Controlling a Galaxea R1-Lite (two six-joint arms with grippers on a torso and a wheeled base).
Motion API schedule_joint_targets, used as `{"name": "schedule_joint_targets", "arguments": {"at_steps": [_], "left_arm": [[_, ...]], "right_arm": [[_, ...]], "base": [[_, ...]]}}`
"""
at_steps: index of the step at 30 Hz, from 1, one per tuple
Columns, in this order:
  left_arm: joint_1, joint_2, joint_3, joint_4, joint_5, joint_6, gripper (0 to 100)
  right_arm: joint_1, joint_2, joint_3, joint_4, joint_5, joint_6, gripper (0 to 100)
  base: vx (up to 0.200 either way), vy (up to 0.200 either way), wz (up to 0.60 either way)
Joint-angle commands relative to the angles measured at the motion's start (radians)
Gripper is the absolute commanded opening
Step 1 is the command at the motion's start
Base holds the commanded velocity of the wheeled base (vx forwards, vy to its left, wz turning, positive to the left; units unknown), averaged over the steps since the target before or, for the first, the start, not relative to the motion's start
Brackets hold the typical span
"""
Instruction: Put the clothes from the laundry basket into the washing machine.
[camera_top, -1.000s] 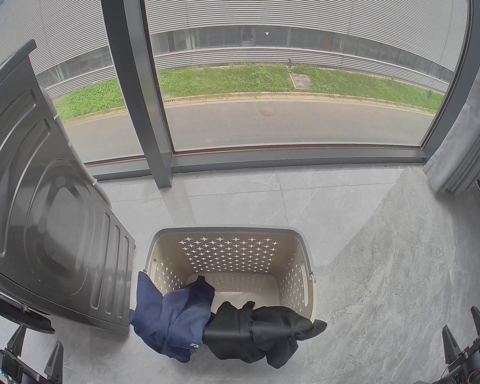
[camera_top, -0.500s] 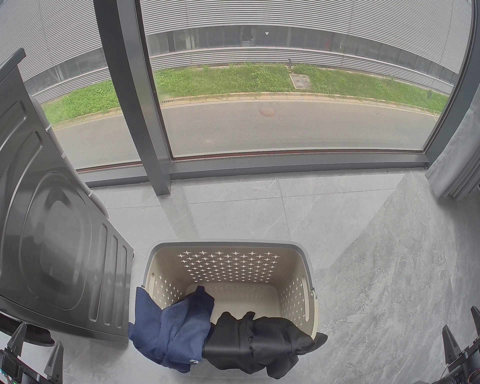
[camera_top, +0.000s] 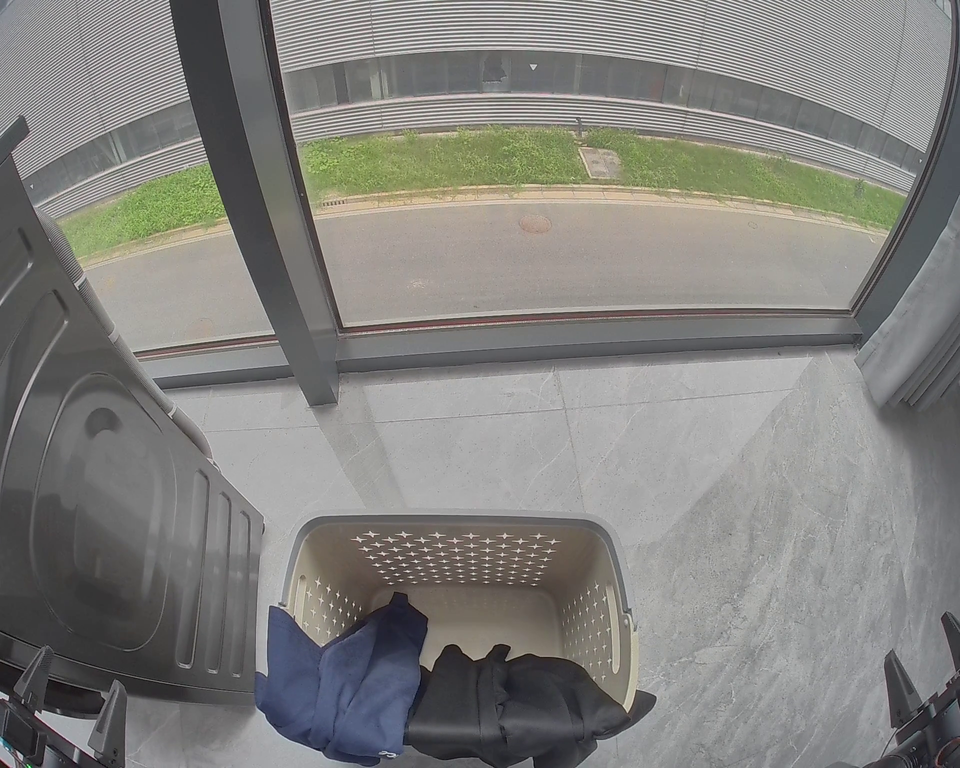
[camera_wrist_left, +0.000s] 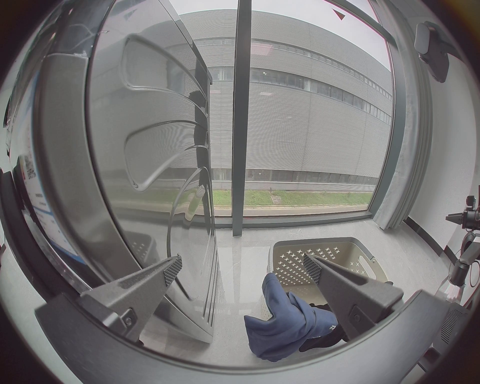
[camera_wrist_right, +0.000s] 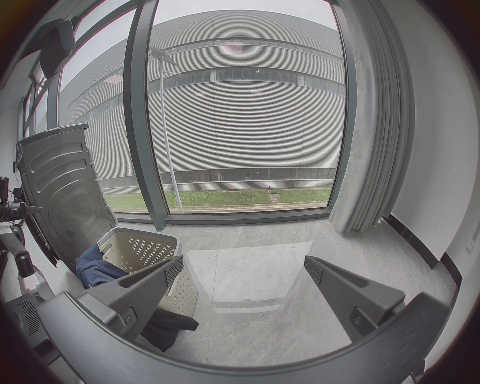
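Observation:
A beige laundry basket (camera_top: 452, 521) stands on the floor in front of me. A blue garment (camera_top: 345, 680) hangs over its near left rim and a black garment (camera_top: 510, 705) over its near right rim. The grey washing machine stands to the basket's left. My left gripper (camera_top: 75, 690) is low at the left, near the machine, open and holding nothing. My right gripper (camera_top: 920, 650) is low at the right over bare floor, open too. The left wrist view has the left gripper (camera_wrist_left: 242, 262), blue garment (camera_wrist_left: 285, 322) and basket (camera_wrist_left: 320, 241). The right wrist view has the right gripper (camera_wrist_right: 243, 265) and basket (camera_wrist_right: 145, 232).
A floor-to-ceiling window with a dark post (camera_top: 270, 200) runs along the far side. A grey curtain (camera_top: 915, 340) hangs at the far right. Grey tiled floor (camera_top: 780, 560) lies to the right of the basket and beyond it.
The whole head picture has shifted, so the camera moved: basket and washing machine now sit lower in it. The clothes lie as before and both grippers stay open.

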Motion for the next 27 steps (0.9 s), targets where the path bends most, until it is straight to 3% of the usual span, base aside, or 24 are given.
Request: {"name": "schedule_joint_targets", "arguments": {"at_steps": [1,5,17,23,27], "left_arm": [[0.000,-0.007,0.015,0.000,0.001,0.000,100],[0.000,-0.007,0.015,0.000,0.001,0.000,100],[0.000,-0.007,0.015,0.000,0.001,0.000,100],[0.000,-0.007,0.015,0.000,0.001,0.000,100],[0.000,-0.007,0.015,0.000,0.001,0.000,100]], "right_arm": [[0.000,-0.012,0.018,0.000,0.000,0.000,100],[0.000,-0.012,0.018,0.000,0.000,0.000,100],[0.000,-0.012,0.018,0.000,0.000,0.000,100],[0.000,-0.012,0.018,0.000,0.000,0.000,100],[0.000,-0.012,0.018,0.000,0.000,0.000,100]], "base": [[0.200,0.000,0.00],[0.200,0.000,0.00],[0.000,0.000,0.00],[0.200,0.000,0.00],[0.000,0.000,0.00]]}}
